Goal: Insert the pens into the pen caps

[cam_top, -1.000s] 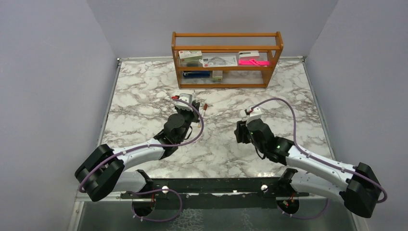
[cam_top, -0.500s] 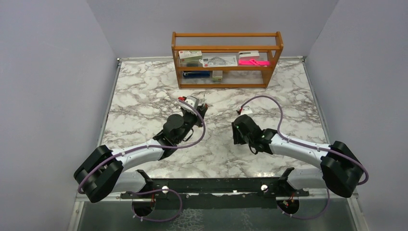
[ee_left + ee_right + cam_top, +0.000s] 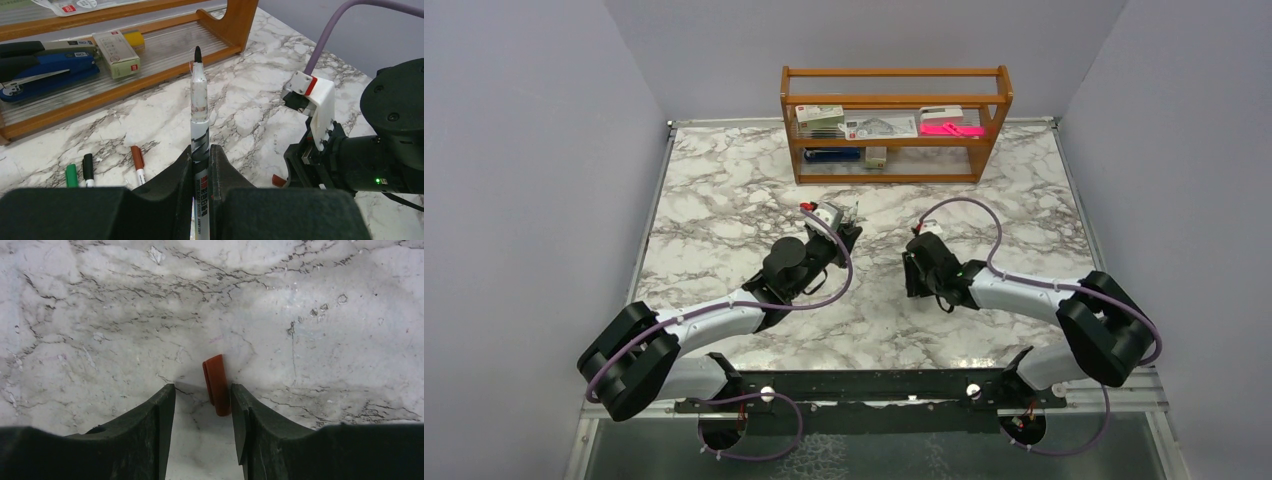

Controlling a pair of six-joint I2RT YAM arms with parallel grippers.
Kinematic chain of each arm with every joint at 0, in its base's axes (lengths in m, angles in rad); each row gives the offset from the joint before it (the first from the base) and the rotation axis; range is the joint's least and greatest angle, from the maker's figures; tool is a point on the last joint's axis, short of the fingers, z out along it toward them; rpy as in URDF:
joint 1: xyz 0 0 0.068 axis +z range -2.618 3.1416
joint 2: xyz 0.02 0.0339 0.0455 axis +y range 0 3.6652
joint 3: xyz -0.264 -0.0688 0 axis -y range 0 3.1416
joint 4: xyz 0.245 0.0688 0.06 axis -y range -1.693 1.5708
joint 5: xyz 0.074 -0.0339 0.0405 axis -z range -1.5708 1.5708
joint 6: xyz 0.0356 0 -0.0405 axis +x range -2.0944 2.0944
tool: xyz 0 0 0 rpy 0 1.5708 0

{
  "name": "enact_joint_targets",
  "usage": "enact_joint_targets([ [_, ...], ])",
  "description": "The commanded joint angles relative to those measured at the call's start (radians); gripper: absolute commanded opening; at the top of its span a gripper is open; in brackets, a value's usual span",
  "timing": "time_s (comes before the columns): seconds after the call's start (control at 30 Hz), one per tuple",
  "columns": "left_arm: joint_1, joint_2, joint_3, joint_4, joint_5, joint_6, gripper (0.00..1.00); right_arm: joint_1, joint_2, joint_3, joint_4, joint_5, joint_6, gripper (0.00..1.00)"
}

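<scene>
My left gripper is shut on a silvery-white pen. The pen stands up out of the jaws with its bare dark tip pointing away, toward the rack. In the top view the left gripper is at mid-table. My right gripper is open and low over the marble. A red-brown pen cap lies flat between its fingers, close against the right finger. The same cap shows in the left wrist view beside the right gripper. A green, a black and a red-brown capped pen lie together on the table.
A wooden rack stands at the back of the marble table. It holds a blue stapler, a small box, cards and a flat pink object. Grey walls close in both sides.
The right gripper has come down over the red-brown cap. The left gripper has shifted slightly right with the pen.
</scene>
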Motion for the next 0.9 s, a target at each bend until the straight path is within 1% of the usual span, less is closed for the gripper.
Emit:
enact_joint_targets([
  [0.0, -0.002, 0.000, 0.002, 0.016, 0.039, 0.007, 0.00, -0.007, 0.033, 0.047, 0.039, -0.010, -0.013, 0.45],
  [0.17, -0.002, 0.006, 0.003, 0.017, 0.045, 0.006, 0.00, -0.007, 0.065, 0.056, 0.017, 0.028, -0.021, 0.43],
  [0.2, -0.001, 0.007, 0.003, 0.018, 0.044, 0.008, 0.00, -0.007, 0.072, 0.058, 0.015, 0.035, -0.023, 0.41],
  [0.33, -0.002, 0.011, 0.003, 0.017, 0.039, 0.010, 0.00, -0.006, 0.092, 0.070, 0.008, 0.024, -0.022, 0.28],
  [0.4, -0.002, 0.012, 0.003, 0.017, 0.038, 0.010, 0.00, -0.006, 0.095, 0.070, 0.006, 0.024, -0.021, 0.19],
  [0.5, -0.002, 0.016, 0.003, 0.018, 0.043, 0.011, 0.00, -0.007, 0.092, 0.067, 0.005, 0.030, -0.015, 0.03],
  [0.53, -0.002, 0.017, 0.003, 0.018, 0.047, 0.010, 0.00, -0.006, 0.084, 0.064, 0.009, 0.029, -0.010, 0.01],
  [0.63, -0.002, 0.027, 0.007, 0.018, 0.078, 0.008, 0.00, -0.007, 0.008, 0.029, 0.074, -0.001, 0.001, 0.01],
  [0.7, -0.002, 0.038, 0.014, 0.018, 0.120, -0.001, 0.00, -0.007, -0.096, -0.008, 0.139, -0.018, 0.014, 0.01],
  [0.77, -0.002, 0.053, 0.023, 0.023, 0.165, -0.022, 0.00, -0.009, -0.204, -0.042, 0.185, -0.001, 0.039, 0.01],
  [0.87, -0.001, 0.080, 0.027, 0.067, 0.221, -0.091, 0.00, -0.016, -0.364, -0.089, 0.258, 0.022, 0.052, 0.01],
])
